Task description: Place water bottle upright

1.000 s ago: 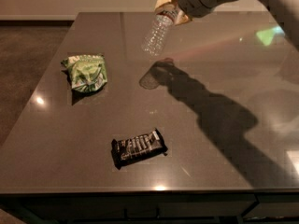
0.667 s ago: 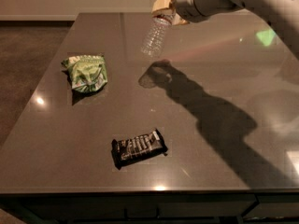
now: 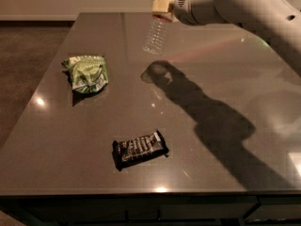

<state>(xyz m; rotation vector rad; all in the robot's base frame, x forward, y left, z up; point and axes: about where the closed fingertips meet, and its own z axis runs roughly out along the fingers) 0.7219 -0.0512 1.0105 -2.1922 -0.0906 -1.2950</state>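
The water bottle (image 3: 157,32) is a clear ribbed plastic bottle. It hangs in the air above the far part of the dark table (image 3: 225,102), tilted, with its base pointing down and to the left. Its middle, with a bit of red label, sits between the tan fingers (image 3: 161,4) of my gripper (image 3: 165,3). The gripper is at the top of the view, at the end of the white arm (image 3: 235,6) that comes in from the upper right. It is shut on the bottle's middle. The cap is beyond the fingers.
A crumpled green snack bag (image 3: 86,73) lies on the left of the table. A dark candy bar (image 3: 139,148) lies near the front edge. The arm's shadow (image 3: 202,112) crosses the right half of the table. Floor shows at left.
The arm has swung the bottle closer to vertical. The bottle stays held in the gripper above the table.
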